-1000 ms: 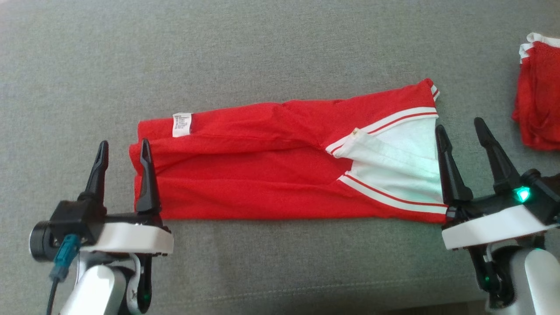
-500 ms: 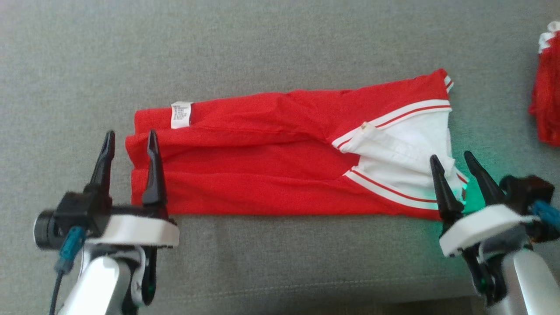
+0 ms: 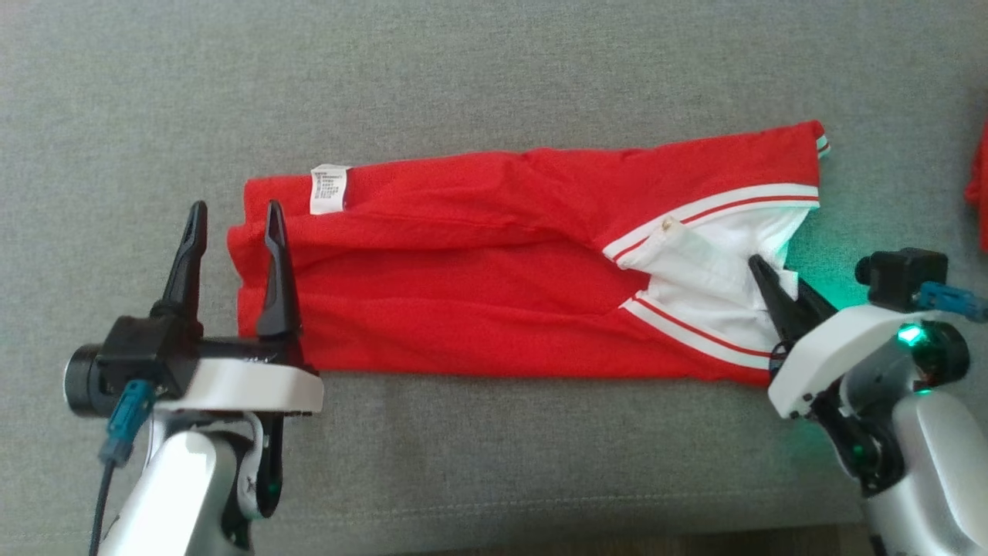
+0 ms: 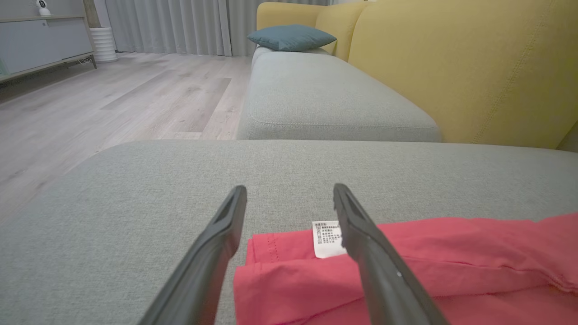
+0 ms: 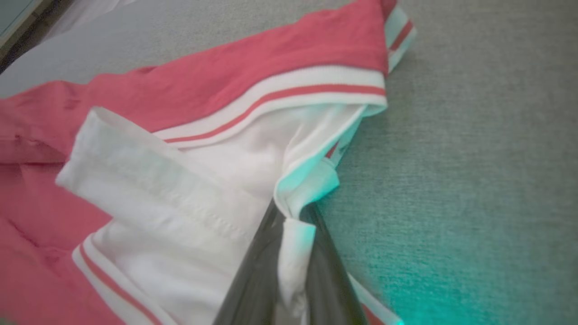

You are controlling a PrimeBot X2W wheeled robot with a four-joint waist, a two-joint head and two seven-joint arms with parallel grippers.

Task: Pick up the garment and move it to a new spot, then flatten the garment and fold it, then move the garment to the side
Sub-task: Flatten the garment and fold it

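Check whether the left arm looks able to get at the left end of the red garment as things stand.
Probably yes. The left arm holds its jaws open astride the garment's left edge, one finger over the red cloth, the other over bare cushion, with nothing between them and the cloth.

- Broad open stretch of grey cushion [image 3: 494, 69] beyond the far edge of the garment [image 3: 463, 293], room enough to sweep across.
- Left end taken up by the left gripper [image 3: 235, 208], jaws apart, one finger over the garment's end, the other just outside it.
- Right end taken up by the right gripper [image 3: 772, 282], pinched onto the white fabric.
- Narrower open strip along the near edge, between the two grippers.
- Further right, a second red cloth [image 3: 980, 185] at the frame edge, well apart.
- Past the cushion, a yellow backrest [image 4: 451, 67] walling off that side.
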